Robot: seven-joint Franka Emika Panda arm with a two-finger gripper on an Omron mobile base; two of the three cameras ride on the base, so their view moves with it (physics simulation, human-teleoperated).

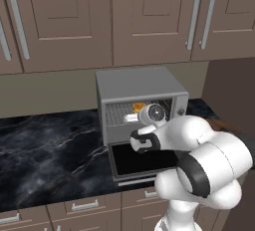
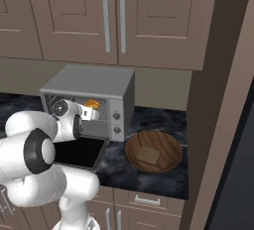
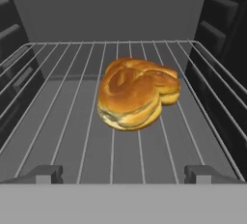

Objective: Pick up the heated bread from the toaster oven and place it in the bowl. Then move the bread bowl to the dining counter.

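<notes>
— Fingers (image 3: 46, 174)?
— Spread wide, two blunt dark tips of the gripper (image 3: 123, 174) pinching nothing, poked into the toaster oven (image 1: 142, 106).
— And the heated bread (image 3: 136, 92)?
— Ahead of the tips, centred between them but not touching, on the thin wire rack (image 3: 67, 107). Lumpy, glossy golden-brown crust, paler at its lower edge.
— Oven itself?
— Boxy grey metal, its dark glass door (image 2: 79, 152) dropped flat below the hand.
— The bowl (image 2: 154, 151)?
— Outside, just beside the oven's knob side on veined black marble counter (image 1: 47, 160); round, shallow, brown wood grain, tan square patch inside.
</notes>
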